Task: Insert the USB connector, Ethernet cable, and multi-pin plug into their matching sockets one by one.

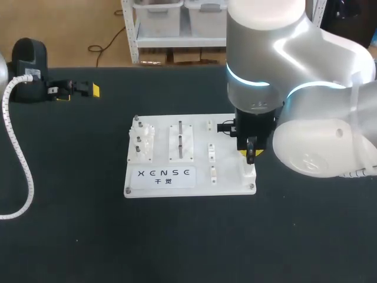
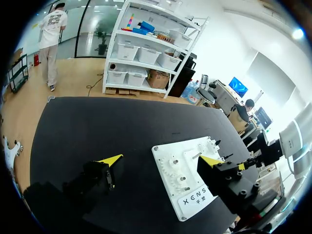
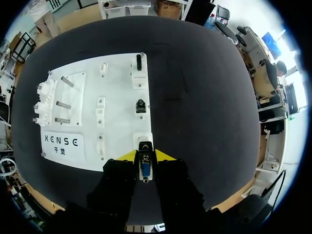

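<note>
The white socket board point(image 1: 227, 171) lies mid-table. My right gripper point(image 1: 250, 152) hangs over the board's right edge, shut on the multi-pin plug point(image 3: 145, 170), whose blue pin face shows between the yellow tips. Just ahead of the plug is a white socket block point(image 3: 144, 140), also seen in the head view as the white socket block point(image 1: 250, 171). Further along that edge of the board point(image 3: 117, 97) sit a black connector point(image 3: 140, 105) and a dark slot piece point(image 3: 139, 62). My left gripper point(image 1: 79, 89) rests at the far left, open and holding nothing. In its own wrist view the left gripper point(image 2: 161, 160) is well short of the board point(image 2: 195, 200).
The board's left part carries a gear-and-peg module point(image 1: 142, 143) and a plate with metal pins point(image 1: 181, 140); small white clips point(image 1: 211, 152) stand in its middle. A coiled white cable point(image 1: 17, 153) curves down the table's left side.
</note>
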`<act>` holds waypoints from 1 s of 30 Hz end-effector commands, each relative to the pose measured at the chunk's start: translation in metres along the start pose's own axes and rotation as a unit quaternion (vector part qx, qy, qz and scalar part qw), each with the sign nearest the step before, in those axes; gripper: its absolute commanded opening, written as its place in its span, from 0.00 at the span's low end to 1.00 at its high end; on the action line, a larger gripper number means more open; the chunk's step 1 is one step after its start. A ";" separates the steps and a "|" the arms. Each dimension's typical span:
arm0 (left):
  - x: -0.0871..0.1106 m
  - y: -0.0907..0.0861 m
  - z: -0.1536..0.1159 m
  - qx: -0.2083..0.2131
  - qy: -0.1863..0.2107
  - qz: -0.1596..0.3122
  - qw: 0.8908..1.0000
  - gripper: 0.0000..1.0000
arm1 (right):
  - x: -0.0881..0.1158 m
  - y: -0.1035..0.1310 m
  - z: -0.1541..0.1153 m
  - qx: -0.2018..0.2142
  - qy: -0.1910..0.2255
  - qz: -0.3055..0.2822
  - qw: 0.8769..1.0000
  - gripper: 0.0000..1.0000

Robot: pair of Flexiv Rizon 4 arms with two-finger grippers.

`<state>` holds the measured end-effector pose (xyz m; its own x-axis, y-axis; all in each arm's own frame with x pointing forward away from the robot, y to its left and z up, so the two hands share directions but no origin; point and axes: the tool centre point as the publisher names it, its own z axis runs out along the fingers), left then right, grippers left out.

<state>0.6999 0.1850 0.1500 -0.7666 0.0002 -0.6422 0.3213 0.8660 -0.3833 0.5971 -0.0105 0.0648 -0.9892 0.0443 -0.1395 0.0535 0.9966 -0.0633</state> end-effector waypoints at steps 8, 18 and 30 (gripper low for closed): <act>0.000 0.000 0.000 0.000 0.000 0.000 1.000 1.00 | 0.004 -0.001 0.004 -0.005 -0.012 0.001 1.000 0.00; 0.000 0.000 0.000 0.000 0.000 0.000 1.000 1.00 | 0.009 -0.003 0.005 -0.012 -0.022 0.002 1.000 0.00; 0.000 0.000 0.000 0.000 0.000 0.000 1.000 1.00 | 0.009 -0.005 0.021 -0.007 -0.007 0.011 1.000 0.00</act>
<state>0.6999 0.1850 0.1500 -0.7666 0.0002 -0.6421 0.3212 0.8660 -0.3833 0.5912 -0.0143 0.0576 -0.9842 0.0640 -0.1651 0.0723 0.9964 -0.0443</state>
